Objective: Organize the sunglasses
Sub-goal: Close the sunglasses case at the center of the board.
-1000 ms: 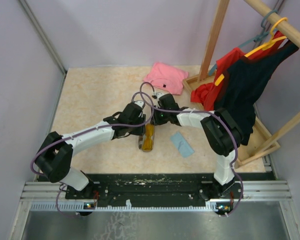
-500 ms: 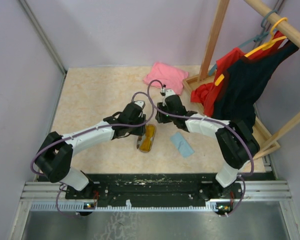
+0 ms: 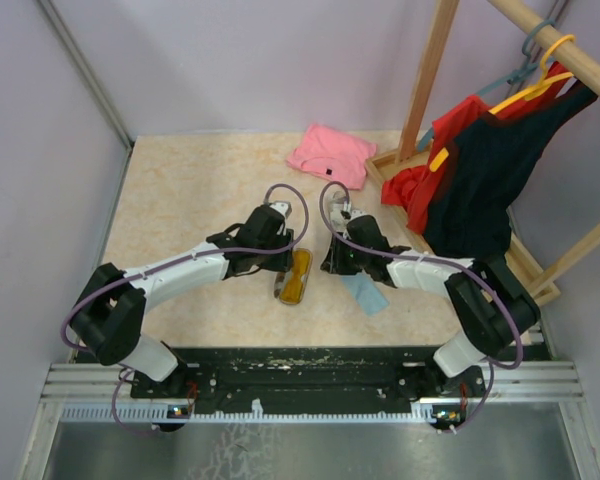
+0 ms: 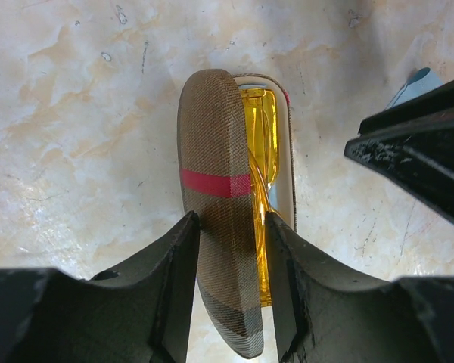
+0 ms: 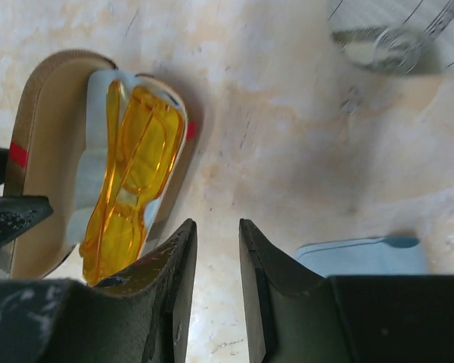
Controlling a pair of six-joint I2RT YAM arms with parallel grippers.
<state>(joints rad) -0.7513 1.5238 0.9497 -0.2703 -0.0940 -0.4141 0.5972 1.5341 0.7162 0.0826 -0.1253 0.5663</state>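
Left arm reaches low and forward, left gripper (image 4: 231,227) clamped on the brown plaid case (image 4: 212,151); right arm bends inward, right gripper (image 5: 218,236) slightly apart just beside the orange sunglasses (image 5: 132,174)

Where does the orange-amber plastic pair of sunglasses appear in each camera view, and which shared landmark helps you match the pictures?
Top external: the orange-amber sunglasses sit near the picture's centre.
Left wrist: a yellow strip at centre, just right of the brown checked case lid.
Right wrist: left of centre, lying in the open case.
Shared landmark: the light blue cloth, to the sunglasses' right in every view.
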